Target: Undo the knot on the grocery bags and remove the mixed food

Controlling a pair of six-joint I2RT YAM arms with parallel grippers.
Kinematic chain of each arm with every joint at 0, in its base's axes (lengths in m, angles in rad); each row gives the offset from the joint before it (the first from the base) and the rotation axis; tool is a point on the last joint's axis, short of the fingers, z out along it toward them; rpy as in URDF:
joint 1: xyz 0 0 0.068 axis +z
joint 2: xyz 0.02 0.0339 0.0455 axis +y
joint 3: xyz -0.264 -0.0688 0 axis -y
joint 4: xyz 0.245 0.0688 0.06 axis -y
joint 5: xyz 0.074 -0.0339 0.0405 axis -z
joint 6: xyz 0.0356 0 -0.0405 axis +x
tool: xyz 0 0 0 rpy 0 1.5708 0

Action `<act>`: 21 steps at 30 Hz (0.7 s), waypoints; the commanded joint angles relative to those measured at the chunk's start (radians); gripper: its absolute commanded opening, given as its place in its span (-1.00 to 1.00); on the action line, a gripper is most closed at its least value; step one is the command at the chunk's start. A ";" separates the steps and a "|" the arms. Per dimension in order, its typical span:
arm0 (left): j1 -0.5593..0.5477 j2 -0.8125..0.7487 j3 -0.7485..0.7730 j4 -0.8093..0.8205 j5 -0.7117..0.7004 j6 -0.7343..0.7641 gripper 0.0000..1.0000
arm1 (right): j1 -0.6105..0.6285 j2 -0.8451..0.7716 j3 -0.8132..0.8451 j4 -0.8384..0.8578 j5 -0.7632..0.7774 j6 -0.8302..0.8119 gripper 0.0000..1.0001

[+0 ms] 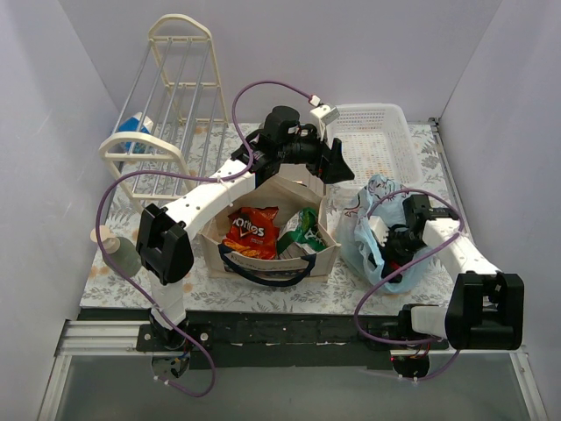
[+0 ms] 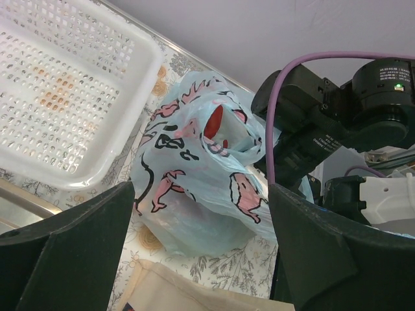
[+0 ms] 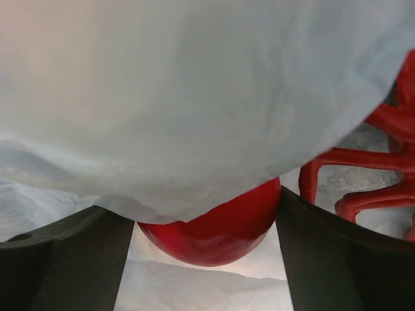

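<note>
The light-blue bag (image 1: 372, 197) with pink print lies right of the beige tote (image 1: 324, 256). An orange-red Doritos bag (image 1: 250, 230) and a green snack bag (image 1: 302, 230) stand in the tote. My right gripper (image 1: 386, 256) reaches inside the blue bag; in its wrist view it (image 3: 206, 220) is open, with the red apple (image 3: 214, 233) between the fingers and the red lobster (image 3: 363, 175) to the right. My left gripper (image 1: 344, 167) hangs open and empty over the tote's far right corner. It (image 2: 201, 194) faces the blue bag (image 2: 194, 188), whose mouth shows something red (image 2: 214, 123).
A white slotted basket (image 1: 372, 132) stands at the back right and also shows in the left wrist view (image 2: 58, 84). A cream wire rack (image 1: 166, 96) stands at the back left with a blue-and-white carton (image 1: 131, 132) behind it. A grey cup (image 1: 118, 250) sits at the left edge.
</note>
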 commanded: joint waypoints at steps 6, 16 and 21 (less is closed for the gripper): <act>0.004 -0.031 -0.003 -0.002 -0.002 0.021 0.68 | 0.005 -0.039 0.149 -0.047 0.016 0.041 -0.09; 0.014 -0.023 0.066 -0.057 -0.074 0.092 0.70 | 0.005 -0.203 0.398 -0.296 -0.214 -0.131 -0.15; 0.032 -0.043 0.069 -0.080 -0.087 0.126 0.71 | 0.005 -0.332 0.245 0.047 -0.073 0.085 -0.22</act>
